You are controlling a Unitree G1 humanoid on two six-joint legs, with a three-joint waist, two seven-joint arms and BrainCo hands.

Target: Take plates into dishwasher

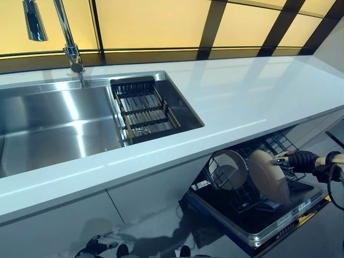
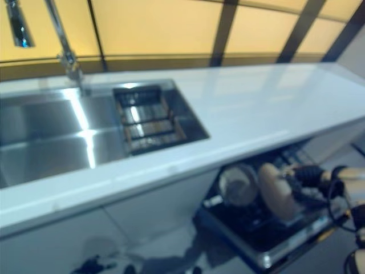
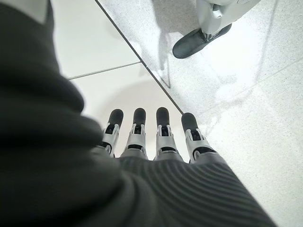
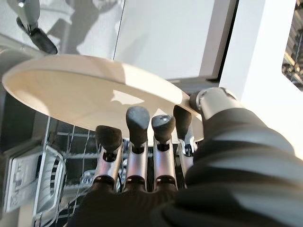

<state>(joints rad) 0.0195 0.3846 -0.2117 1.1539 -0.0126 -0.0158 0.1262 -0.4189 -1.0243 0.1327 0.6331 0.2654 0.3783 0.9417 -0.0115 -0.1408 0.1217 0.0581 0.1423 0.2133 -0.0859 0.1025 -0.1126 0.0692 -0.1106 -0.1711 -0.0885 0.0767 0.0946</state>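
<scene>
A beige plate (image 1: 267, 174) stands on edge over the pulled-out dishwasher rack (image 1: 244, 201) below the counter at the right. My right hand (image 1: 301, 160) holds it by its right rim. In the right wrist view the fingers (image 4: 138, 124) lie under the plate (image 4: 94, 90) and the thumb presses its edge. A second round plate stands on edge in the rack just left of the first. My left hand (image 3: 147, 142) hangs low by the floor in front of the cabinets, fingers straight and empty.
The white counter (image 1: 242, 97) runs above the open dishwasher. A steel sink (image 1: 54, 123) with a dark drying rack (image 1: 142, 110) and a faucet (image 1: 67, 37) is at the left. White cabinet fronts (image 1: 80, 215) stand left of the dishwasher.
</scene>
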